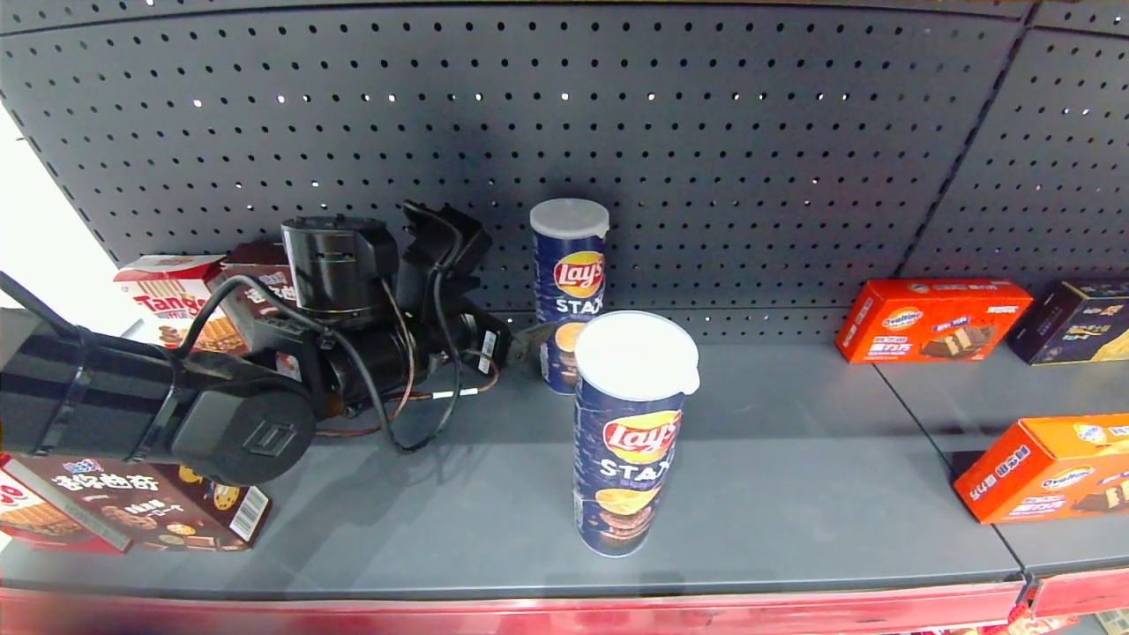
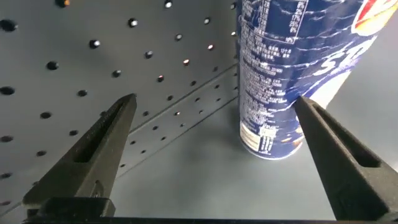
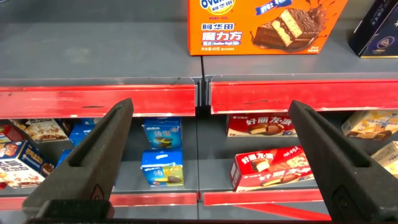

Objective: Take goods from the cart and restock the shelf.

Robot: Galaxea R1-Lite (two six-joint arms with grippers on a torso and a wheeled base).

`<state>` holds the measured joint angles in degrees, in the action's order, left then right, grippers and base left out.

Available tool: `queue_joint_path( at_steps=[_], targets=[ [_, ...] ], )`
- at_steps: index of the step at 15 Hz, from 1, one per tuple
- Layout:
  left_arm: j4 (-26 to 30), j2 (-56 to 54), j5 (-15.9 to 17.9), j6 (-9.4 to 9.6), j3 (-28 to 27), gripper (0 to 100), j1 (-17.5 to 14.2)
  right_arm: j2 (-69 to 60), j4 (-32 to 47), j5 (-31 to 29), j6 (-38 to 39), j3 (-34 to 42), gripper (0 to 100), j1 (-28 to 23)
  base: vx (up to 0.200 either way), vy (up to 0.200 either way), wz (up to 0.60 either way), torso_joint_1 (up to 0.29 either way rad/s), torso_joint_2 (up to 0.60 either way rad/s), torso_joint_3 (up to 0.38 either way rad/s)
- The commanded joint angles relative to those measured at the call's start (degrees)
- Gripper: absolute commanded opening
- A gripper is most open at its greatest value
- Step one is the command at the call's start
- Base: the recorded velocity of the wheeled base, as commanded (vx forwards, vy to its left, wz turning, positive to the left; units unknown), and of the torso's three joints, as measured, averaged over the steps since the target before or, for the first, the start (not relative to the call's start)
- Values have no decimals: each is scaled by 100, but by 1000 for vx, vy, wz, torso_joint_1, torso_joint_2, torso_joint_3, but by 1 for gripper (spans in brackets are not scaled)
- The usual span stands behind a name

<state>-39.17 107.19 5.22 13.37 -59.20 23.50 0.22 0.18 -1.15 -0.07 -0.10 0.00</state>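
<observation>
Left pincer [image 2: 214, 104] spread open, far can [image 1: 569, 291] just beside one finger [image 2: 329, 143]. If I withdraw crooked, that finger could clip and topple it. Right pincer [image 3: 211, 106] also open.

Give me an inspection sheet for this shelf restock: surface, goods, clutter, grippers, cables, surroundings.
Surface: grey shelf board, nothing spilled.
Job's things: rear can and front can, both blue chip cans, upright, lidded, apart.
Clutter: orange snack boxes on the right; cookie boxes on the left.
Grippers: left gripper open, tips beside the rear can, not gripping; right gripper open, empty, facing lower shelves.
Cables: black cables loop off the left arm over the shelf.
Surroundings: perforated back panel; red edge strip.
</observation>
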Motion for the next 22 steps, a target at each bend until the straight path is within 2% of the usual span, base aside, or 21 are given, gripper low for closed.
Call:
queue_joint_path(
  at_steps=[1,5,6,10,12,13,14,15,22],
  targets=[
    [-3,12,-74,-1,-13,100,-39,4,-1,0,-1,1,100,0,0,0,0,0,0,0],
    [14,65,-258,-1,-136,100,-118,4,-1,0,-1,1,100,0,0,0,0,0,0,0],
    [23,65,-478,-1,-153,100,-179,13,-1,0,-1,1,100,0,0,0,0,0,0,0],
    [50,65,-768,60,-127,100,-197,4,-1,0,-1,1,100,0,0,0,0,0,0,0],
    [58,65,-794,78,-118,100,-179,13,-1,0,-1,1,100,0,0,0,0,0,0,0],
    [41,83,-785,262,-101,100,-118,4,-1,0,-1,1,100,0,0,0,0,0,0,0],
    [32,109,-785,297,-92,100,-109,4,-1,0,-1,1,100,0,0,0,0,0,0,0],
    [14,179,-794,447,-101,100,-48,4,-1,0,-1,1,100,0,0,0,0,0,0,0],
    [14,355,-803,464,-233,100,111,13,-1,0,-1,1,100,0,0,0,0,0,0,0]
  ],
)
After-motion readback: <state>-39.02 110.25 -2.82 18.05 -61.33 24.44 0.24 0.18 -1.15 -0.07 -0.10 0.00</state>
